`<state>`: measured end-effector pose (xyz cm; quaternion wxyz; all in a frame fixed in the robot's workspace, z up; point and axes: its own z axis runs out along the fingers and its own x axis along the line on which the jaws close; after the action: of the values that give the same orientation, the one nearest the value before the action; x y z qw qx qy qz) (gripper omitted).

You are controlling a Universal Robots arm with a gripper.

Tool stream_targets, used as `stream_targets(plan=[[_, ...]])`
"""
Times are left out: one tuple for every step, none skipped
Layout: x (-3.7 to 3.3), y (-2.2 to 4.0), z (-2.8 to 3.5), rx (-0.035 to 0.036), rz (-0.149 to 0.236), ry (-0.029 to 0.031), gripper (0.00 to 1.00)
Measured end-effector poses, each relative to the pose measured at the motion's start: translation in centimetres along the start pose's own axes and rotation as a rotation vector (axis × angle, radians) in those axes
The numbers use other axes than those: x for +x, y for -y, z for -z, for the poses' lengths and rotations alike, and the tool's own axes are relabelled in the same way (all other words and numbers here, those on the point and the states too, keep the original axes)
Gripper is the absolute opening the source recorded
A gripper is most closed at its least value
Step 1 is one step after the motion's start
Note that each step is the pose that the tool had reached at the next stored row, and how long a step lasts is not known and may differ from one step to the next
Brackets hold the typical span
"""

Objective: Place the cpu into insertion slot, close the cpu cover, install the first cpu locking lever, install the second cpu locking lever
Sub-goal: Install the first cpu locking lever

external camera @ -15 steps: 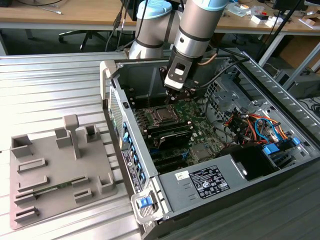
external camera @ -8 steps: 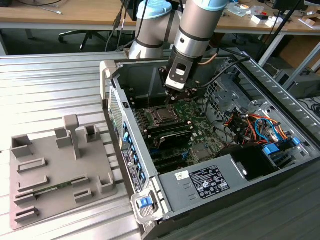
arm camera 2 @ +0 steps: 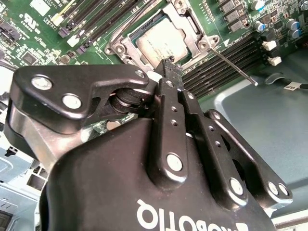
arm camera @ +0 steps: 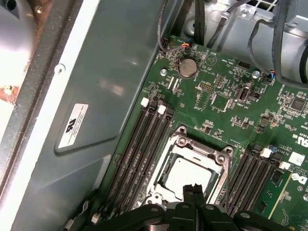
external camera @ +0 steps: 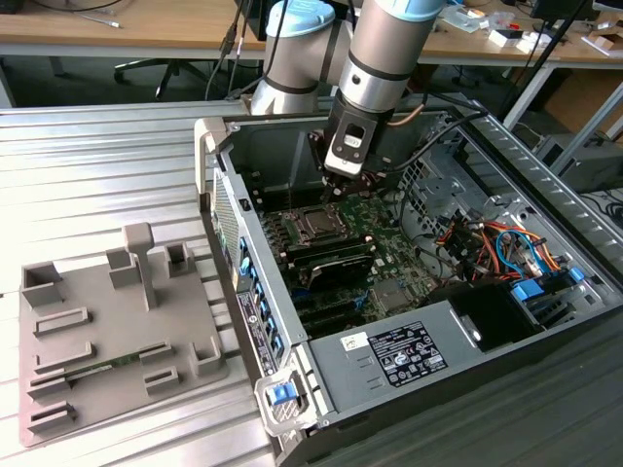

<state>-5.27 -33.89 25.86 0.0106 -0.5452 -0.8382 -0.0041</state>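
Note:
The cpu [arm camera 2: 159, 41] lies flat in the motherboard socket, its grey metal top showing. The cpu cover [arm camera 2: 191, 24], a silver frame, lies down around it. In the first wrist view the cpu [arm camera: 188, 174] and the cpu cover [arm camera: 197, 150] show the same way. One locking lever [arm camera 2: 236, 67], a thin metal rod, sticks out from a socket corner over the memory slots. My gripper [arm camera 2: 172, 67] hangs just above the socket's edge, fingers shut together with nothing between them. In the exterior view my gripper [external camera: 343, 190] is inside the case, over the cpu [external camera: 313, 226].
The open computer case [external camera: 224, 195] lies on a ribbed metal table. Rows of memory slots [arm camera: 139, 149] flank the socket. Cables and blue connectors [external camera: 506, 253] fill the exterior view's right side. A power supply [external camera: 409, 355] is near the front. A grey fixture plate [external camera: 107, 331] sits beside the case.

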Motion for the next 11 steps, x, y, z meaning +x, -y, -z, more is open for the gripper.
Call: stream_targets(plan=[[0.00, 0.00, 0.00, 0.0001, 0.005, 0.0000, 0.11], [0.00, 0.00, 0.00, 0.0003, 0.011, 0.0001, 0.11], [0.00, 0.00, 0.00, 0.0004, 0.015, 0.0001, 0.11], [0.00, 0.00, 0.00, 0.0004, 0.019, 0.0001, 0.11], [0.00, 0.00, 0.00, 0.0005, 0.023, 0.0001, 0.11], [0.00, 0.00, 0.00, 0.0005, 0.026, 0.0001, 0.11], [0.00, 0.00, 0.00, 0.0007, 0.031, 0.0002, 0.11], [0.00, 0.00, 0.00, 0.0008, 0.034, 0.0001, 0.11], [0.00, 0.00, 0.00, 0.0009, 0.040, 0.0002, 0.11], [0.00, 0.00, 0.00, 0.0009, 0.043, 0.0002, 0.11], [0.00, 0.00, 0.00, 0.0011, 0.046, 0.0002, 0.11]])
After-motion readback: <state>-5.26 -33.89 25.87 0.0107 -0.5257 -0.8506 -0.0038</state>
